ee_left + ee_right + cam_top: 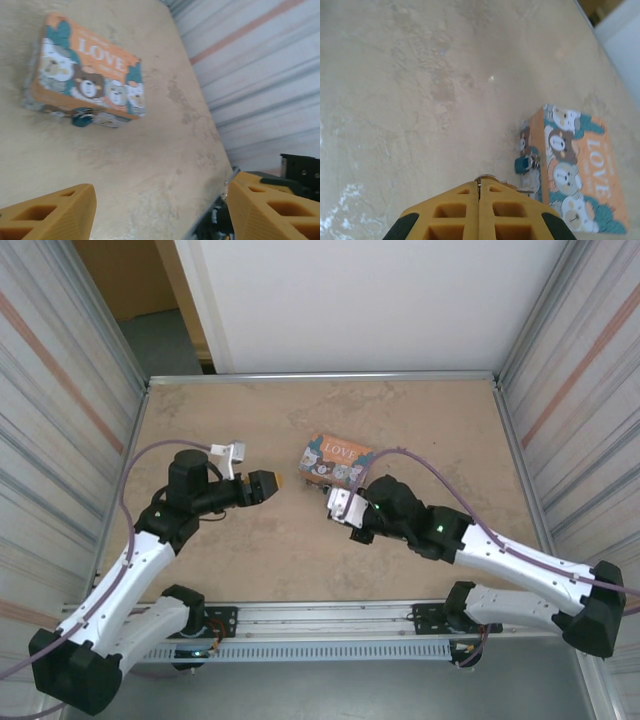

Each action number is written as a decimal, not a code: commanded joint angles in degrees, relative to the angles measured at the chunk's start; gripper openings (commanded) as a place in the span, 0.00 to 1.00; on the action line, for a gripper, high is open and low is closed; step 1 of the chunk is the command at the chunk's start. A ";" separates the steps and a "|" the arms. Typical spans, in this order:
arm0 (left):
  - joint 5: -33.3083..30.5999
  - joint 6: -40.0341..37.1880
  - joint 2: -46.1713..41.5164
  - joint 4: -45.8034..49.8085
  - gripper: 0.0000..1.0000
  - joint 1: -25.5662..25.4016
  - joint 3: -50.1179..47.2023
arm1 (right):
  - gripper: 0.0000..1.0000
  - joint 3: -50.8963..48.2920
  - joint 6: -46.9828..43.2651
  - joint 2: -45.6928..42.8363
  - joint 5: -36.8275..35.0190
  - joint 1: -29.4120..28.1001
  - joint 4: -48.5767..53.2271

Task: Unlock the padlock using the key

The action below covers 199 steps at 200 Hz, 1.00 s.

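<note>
An orange and teal box point(335, 462) printed with "LOVE" and bears lies mid-table. A small teal padlock point(81, 118) hangs on its front side and shows again in the right wrist view point(524, 164). My right gripper point(479, 181) is shut on the metal key point(519, 186), whose blade sticks out sideways toward the box, a short way from the padlock. From above, the right gripper point(333, 496) sits just at the near side of the box. My left gripper point(272, 483) hovers to the box's left, open, with bare table between its fingers point(55, 210).
Striped curtains close in the left and right sides of the tan table point(420, 420). A white panel point(370, 300) stands at the back. A metal rail point(320, 615) runs along the near edge by the arm bases.
</note>
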<state>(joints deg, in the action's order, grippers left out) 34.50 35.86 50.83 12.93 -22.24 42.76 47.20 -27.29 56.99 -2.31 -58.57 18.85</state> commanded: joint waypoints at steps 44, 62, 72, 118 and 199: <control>9.12 -3.99 4.71 -2.29 0.64 -7.27 7.28 | 0.00 2.66 -20.00 -3.23 -5.27 -5.34 3.17; 9.69 -4.30 6.47 -2.42 0.60 -9.38 8.42 | 0.00 3.59 -20.92 -3.09 -3.84 -5.48 4.33; 9.80 -4.17 7.53 -2.65 0.59 -10.37 9.05 | 0.00 3.78 -21.50 -3.07 -3.22 -5.42 4.69; 11.07 -2.31 11.64 -2.78 0.51 -13.05 10.74 | 0.00 3.29 -25.53 -3.34 -1.06 -5.33 6.01; 12.22 0.19 17.86 -6.41 0.40 -17.24 10.59 | 0.00 4.49 -24.39 -2.41 -1.88 -5.34 3.71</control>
<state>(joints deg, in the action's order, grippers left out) 44.45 34.63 67.77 9.85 -38.63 51.86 49.30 -51.29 54.61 -4.29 -63.75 23.59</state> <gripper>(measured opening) 0.411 0.048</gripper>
